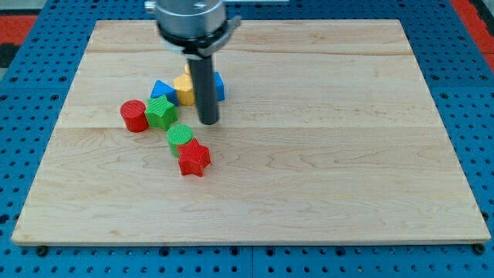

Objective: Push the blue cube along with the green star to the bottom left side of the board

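My tip [208, 121] rests on the wooden board [309, 154], left of centre. The blue cube [218, 85] is just above it, mostly hidden behind the rod. The green star [161, 112] lies to the tip's left, touching the red cylinder [133, 116] on its left. A blue triangular block [163, 89] and a yellow block [184, 89] sit above the green star, left of the rod. A green cylinder [180, 137] and a red star [194, 158] lie below and left of the tip.
The board lies on a blue pegboard surface [38, 154]. The arm's grey mount [191, 19] hangs over the board's top edge.
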Controlling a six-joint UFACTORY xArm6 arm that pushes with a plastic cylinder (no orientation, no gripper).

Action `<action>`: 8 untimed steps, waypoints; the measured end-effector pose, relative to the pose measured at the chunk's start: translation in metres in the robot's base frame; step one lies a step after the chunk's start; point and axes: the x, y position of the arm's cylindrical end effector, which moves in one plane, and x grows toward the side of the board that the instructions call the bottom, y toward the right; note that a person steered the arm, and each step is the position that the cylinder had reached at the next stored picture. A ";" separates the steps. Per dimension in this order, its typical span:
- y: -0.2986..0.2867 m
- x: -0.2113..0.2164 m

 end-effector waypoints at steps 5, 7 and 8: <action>0.023 -0.092; -0.047 -0.050; -0.068 -0.034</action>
